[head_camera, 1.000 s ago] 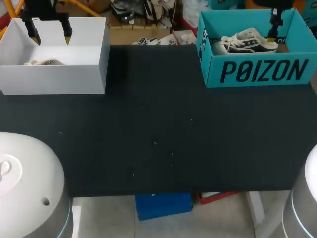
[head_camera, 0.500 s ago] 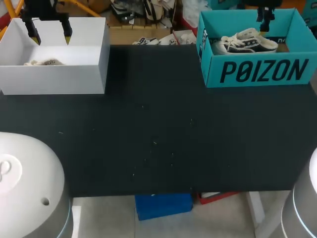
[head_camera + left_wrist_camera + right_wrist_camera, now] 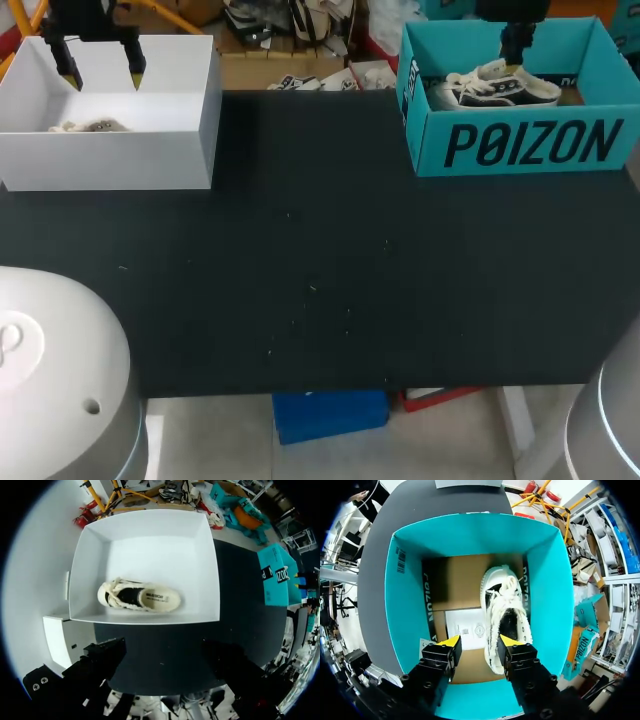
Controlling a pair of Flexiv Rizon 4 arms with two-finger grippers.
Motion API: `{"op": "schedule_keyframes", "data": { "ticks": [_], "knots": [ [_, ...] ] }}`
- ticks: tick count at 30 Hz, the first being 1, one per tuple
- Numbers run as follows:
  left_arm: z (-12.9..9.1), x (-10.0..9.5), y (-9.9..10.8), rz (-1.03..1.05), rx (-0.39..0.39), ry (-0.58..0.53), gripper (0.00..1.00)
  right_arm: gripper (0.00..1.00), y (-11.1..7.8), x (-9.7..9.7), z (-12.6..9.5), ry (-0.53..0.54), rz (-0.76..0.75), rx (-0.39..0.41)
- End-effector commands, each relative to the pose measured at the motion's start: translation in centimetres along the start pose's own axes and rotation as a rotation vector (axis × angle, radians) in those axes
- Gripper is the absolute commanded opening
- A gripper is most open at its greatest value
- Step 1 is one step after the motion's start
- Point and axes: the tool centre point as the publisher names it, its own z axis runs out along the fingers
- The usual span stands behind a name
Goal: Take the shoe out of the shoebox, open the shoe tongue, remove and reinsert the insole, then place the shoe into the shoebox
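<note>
A teal shoebox (image 3: pixel 520 145) stands at the table's back right with a dark, white-laced sneaker (image 3: pixel 495 88) lying inside. My right gripper (image 3: pixel 512 48) hangs over that sneaker. In the right wrist view the gripper (image 3: pixel 479 641) is open; one yellow tip sits over the sneaker (image 3: pixel 504 617) opening near the heel, the other beside the shoe over the box floor. At the back left, a white shoebox (image 3: pixel 110 155) holds a cream and black shoe (image 3: pixel 140 597). My left gripper (image 3: pixel 101 72) is open above that box, well clear of the shoe.
Black tabletop (image 3: pixel 320 270) spans the space between the two boxes and the front edge. The teal box's cardboard floor (image 3: pixel 455 585) shows beside the sneaker, with a white paper sheet (image 3: pixel 467 627) on it.
My right gripper has moved left across the teal box to above the sneaker, and its fingers have come closer together. The left arm has not moved.
</note>
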Motion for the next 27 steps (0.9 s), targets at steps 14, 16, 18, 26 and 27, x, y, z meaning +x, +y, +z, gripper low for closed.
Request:
{"op": "schedule_keyframes", "data": {
  "ticks": [14,16,18,26,27],
  "knots": [
    [0.0,0.0,0.0,-0.001,-0.002,-0.002,1.0,0.41,-1.3,-1.4,6.1,0.119,0.017,-0.031],
    [0.0,0.0,0.0,-0.001,-0.002,-0.002,1.0,0.42,-1.5,-1.3,6.4,0.12,0.02,-0.032],
    [0.0,0.0,0.0,-0.001,-0.002,-0.002,1.0,0.42,-1.8,-1.2,6.8,0.122,0.025,-0.032],
    [0.0,0.0,0.0,-0.001,-0.002,-0.002,1.0,0.47,-1.9,-0.5,9.2,0.13,0.034,-0.04],
    [0.0,0.0,0.0,-0.001,-0.002,-0.002,1.0,0.46,-1.9,-0.4,9.5,0.131,0.033,-0.041]
  ]
}}
